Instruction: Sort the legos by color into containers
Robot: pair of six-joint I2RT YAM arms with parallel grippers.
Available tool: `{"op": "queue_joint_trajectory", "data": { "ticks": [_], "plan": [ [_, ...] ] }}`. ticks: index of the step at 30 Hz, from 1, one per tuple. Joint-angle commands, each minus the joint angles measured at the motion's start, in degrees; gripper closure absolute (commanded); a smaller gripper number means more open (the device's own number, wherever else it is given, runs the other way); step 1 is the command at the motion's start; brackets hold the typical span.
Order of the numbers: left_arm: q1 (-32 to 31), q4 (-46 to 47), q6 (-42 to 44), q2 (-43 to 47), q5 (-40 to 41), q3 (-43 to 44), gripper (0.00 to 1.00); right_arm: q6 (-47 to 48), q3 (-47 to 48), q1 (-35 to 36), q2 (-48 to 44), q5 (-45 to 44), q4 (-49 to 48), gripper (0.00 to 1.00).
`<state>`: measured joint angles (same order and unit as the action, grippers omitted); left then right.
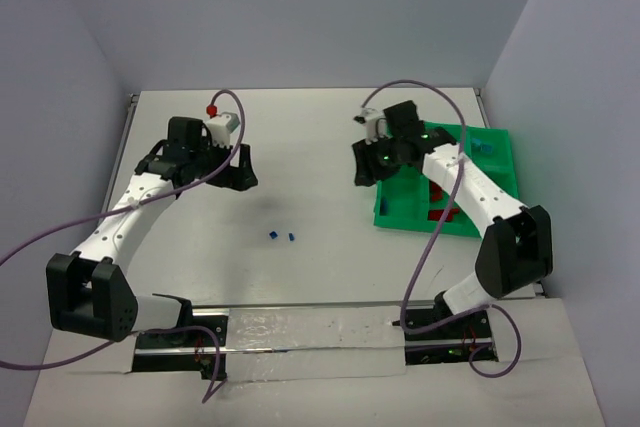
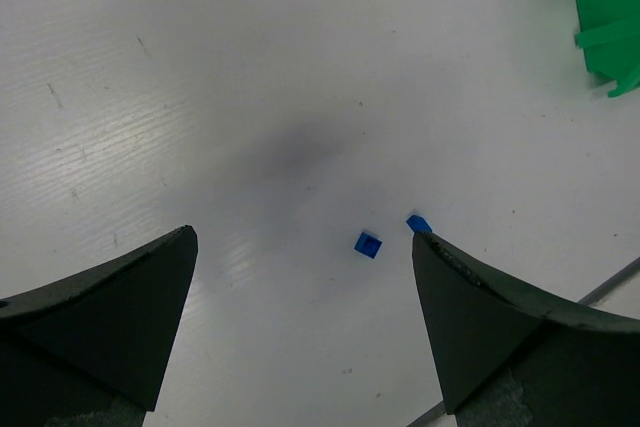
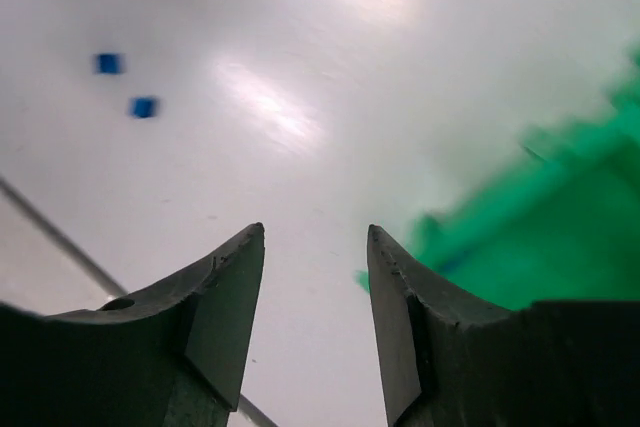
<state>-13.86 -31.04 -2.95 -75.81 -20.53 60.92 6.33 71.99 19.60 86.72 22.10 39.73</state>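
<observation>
Two tiny blue legos lie side by side on the white table between the arms. In the left wrist view one blue lego lies between my fingers' lines and the other sits at the right fingertip. My left gripper is wide open and empty, above the table behind them. My right gripper is open and empty, at the left edge of the green tray. Both blue legos show far off in the right wrist view. The tray is blurred there.
The tray holds red bricks in a near compartment and blue ones in a far one. A tray corner shows at the left wrist view's top right. Grey walls enclose the table. Purple cables hang from both arms.
</observation>
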Motion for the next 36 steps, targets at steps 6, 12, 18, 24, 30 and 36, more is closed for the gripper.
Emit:
{"op": "queue_joint_trajectory", "data": {
  "ticks": [6,12,18,24,30,36],
  "plan": [
    [3.7,2.4,-4.8,0.7,-2.0,0.7,0.06,-3.7,2.0,19.6,8.3,1.5,-4.1,0.50],
    [4.2,4.2,-6.7,1.8,1.0,-0.2,0.05,-9.2,7.6,29.9,17.6,-2.7,-3.4,0.48],
    [4.4,4.6,-6.4,2.8,1.8,-0.6,0.05,-12.2,11.7,31.9,24.7,-4.7,-3.2,0.48],
    [4.5,5.3,-6.4,3.4,2.1,-1.6,0.05,-13.9,15.7,32.8,30.0,-8.4,-2.4,0.52],
    [4.6,5.8,-6.3,4.1,2.3,-2.2,0.05,-15.2,17.9,32.9,32.1,-11.7,-1.9,0.54],
    [4.6,6.1,-5.9,4.6,2.5,-2.7,0.05,-15.4,18.3,33.0,33.3,-11.7,-1.8,0.59]
  ]
}}
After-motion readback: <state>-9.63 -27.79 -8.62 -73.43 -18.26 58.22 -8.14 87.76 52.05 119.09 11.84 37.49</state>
